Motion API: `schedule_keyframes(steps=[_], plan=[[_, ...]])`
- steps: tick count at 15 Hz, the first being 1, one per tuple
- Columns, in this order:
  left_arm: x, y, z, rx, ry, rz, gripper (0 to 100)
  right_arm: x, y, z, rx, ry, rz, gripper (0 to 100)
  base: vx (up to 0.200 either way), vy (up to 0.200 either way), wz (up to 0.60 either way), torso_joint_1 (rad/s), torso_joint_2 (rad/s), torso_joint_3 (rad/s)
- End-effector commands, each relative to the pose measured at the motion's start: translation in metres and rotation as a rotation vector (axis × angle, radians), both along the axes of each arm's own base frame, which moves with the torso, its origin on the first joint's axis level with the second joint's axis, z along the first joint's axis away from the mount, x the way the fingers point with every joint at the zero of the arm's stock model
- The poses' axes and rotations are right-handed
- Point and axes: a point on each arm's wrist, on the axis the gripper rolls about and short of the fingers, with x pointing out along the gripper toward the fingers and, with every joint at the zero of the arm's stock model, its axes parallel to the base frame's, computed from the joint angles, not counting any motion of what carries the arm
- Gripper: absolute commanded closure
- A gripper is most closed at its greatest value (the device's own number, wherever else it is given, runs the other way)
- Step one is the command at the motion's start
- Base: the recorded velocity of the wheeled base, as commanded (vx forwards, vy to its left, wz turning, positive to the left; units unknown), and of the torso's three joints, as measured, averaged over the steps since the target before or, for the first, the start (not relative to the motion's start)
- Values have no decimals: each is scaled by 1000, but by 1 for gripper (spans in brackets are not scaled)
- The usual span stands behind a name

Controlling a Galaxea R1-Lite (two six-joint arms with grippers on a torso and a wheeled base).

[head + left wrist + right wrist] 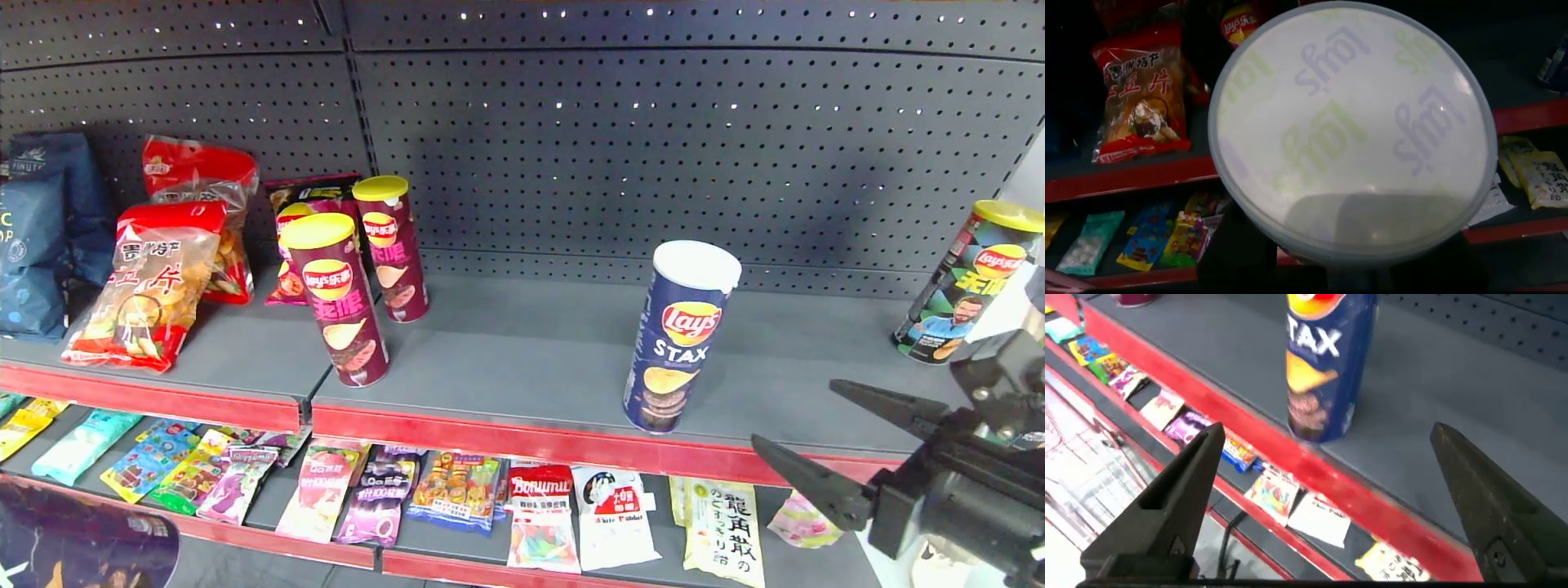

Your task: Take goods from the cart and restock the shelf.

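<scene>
A chip can with a white translucent lid (1351,131) sits right in front of my left wrist camera, with my left gripper shut on it; the can's dark blue body (82,539) shows at the lower left, below the shelf front. A blue chip can (682,335) stands upright near the red front edge of the top shelf (531,351). My right gripper (796,416) is open and holds nothing, to the right of that can and a little in front of the shelf edge. In the right wrist view the blue can (1327,367) stands beyond the open right gripper (1327,433).
Two purple cans (339,298) and snack bags (155,278) stand on the shelf's left part, and a dark can with a yellow lid (963,286) at the far right. Between the purple and blue cans the shelf is bare. Candy packets (457,490) line the lower shelf.
</scene>
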Motion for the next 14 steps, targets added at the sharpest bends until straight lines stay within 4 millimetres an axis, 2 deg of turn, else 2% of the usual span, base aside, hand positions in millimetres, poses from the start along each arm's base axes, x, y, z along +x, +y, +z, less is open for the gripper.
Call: schedule_keyframes(steps=[1, 3, 4, 5, 6, 8, 10, 12, 14], plan=[[4, 0, 2, 0, 19, 0, 100, -18, -38, 12, 30, -67, -94, 0, 0, 0, 0, 0, 0, 0], [7, 0, 4, 0, 22, -1, 100, -33, -54, 13, 8, -83, -113, 0, 0, 0, 0, 0, 0, 0], [9, 0, 9, 0, 20, -4, 100, -58, -64, 12, -5, -65, -169, 0, 0, 0, 0, 0, 0, 0], [9, 0, 10, -1, 20, -12, 100, -72, -68, 13, -10, -55, -193, 0, 0, 0, 0, 0, 0, 0], [10, -1, 11, -2, 20, -39, 100, -99, -73, 11, -17, -44, -236, 0, 0, 0, 0, 0, 0, 0], [11, -1, 11, -4, 31, -70, 100, -140, -78, -11, -24, -62, -295, 0, 0, 0, 0, 0, 0, 0], [18, -1, 14, -7, 52, -96, 100, -168, -82, -43, -30, -92, -357, 0, 0, 0, 0, 0, 0, 0], [26, -2, 22, -12, 67, -145, 100, -167, -84, -40, -15, -88, -463, 0, 0, 0, 0, 0, 0, 0], [36, -3, 27, -18, 96, -179, 100, -164, -84, -51, -27, -44, -493, 0, 0, 0, 0, 0, 0, 0]])
